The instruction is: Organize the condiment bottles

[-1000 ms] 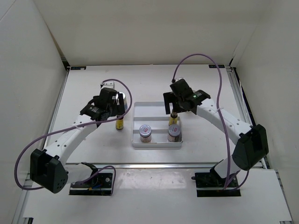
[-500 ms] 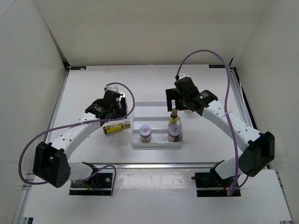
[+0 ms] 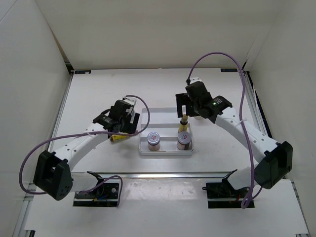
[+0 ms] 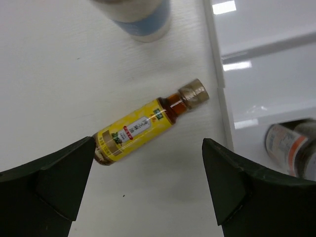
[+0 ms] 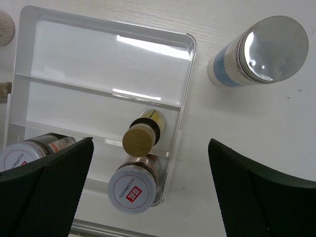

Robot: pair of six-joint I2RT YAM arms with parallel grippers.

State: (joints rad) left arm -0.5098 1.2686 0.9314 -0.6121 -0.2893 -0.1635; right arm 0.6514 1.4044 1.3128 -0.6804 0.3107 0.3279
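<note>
One slim yellow bottle (image 4: 140,126) lies on its side on the table, cap towards the tray; it also shows in the top view (image 3: 116,138). My left gripper (image 4: 148,163) hovers over it, open and empty, a finger on each side. A white blue-banded bottle (image 4: 143,19) stands just beyond. The second yellow bottle (image 5: 143,136) stands upright in the tray's middle row, behind a pinkish jar (image 5: 133,190). The other jar (image 5: 22,155) stands at the left. My right gripper (image 5: 150,148) is open above them. The second white bottle (image 5: 261,49) stands on the table right of the tray.
The shallow white tray (image 3: 165,114) with three rows sits mid-table; its back row holds nothing. Its edge (image 4: 217,64) lies just right of the fallen bottle. White walls close in the table on three sides.
The left-hand yellow bottle went from upright at the left gripper to lying on the table; the left gripper moved over it. The right gripper drew back from the bottle in the tray.
</note>
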